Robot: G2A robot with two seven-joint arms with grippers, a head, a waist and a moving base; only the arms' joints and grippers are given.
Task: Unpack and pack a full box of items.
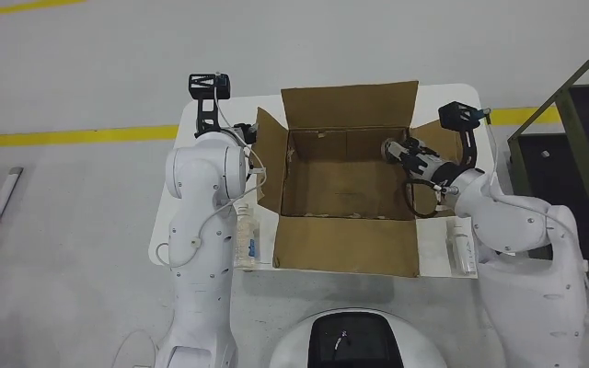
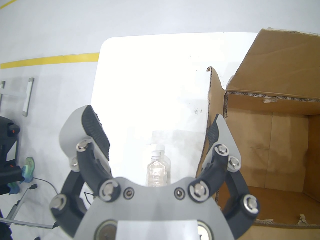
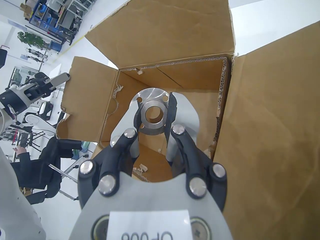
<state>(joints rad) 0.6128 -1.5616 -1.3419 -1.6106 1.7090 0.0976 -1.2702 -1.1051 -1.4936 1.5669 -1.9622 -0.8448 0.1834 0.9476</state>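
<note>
Where the white table (image 1: 269, 99) shows to the left of the open cardboard box (image 1: 345, 198), a clear bottle (image 1: 246, 235) with a white cap lies just beside the box's left wall, toward its near corner. The left gripper (image 2: 153, 118) hangs above that same strip of table left of the box, its claw released: the two ribbed pads (image 2: 96, 128) stand wide apart with nothing between them. In the left wrist view the bottle (image 2: 158, 168) lies below the spread fingers, and the box's torn left flap (image 2: 212, 93) stands upright just beside one fingertip. The box sits in the middle of the table with all four flaps out; the far flap stands tall, and the near one is folded outward toward the robot. Its rims carry a few scraps of torn card. Over the box's inside, near its far right corner, the right gripper (image 3: 155, 108) is clenched on a round metal flange (image 3: 151, 95). The fingers pinch the raised hub from both sides, so that the bore and the bolt holes face the wrist camera. How high the flange hangs above the box floor cannot be told. To the right of the box, near its near right corner and apart from it, a second clear bottle (image 1: 461, 247) lies on the table.
</note>
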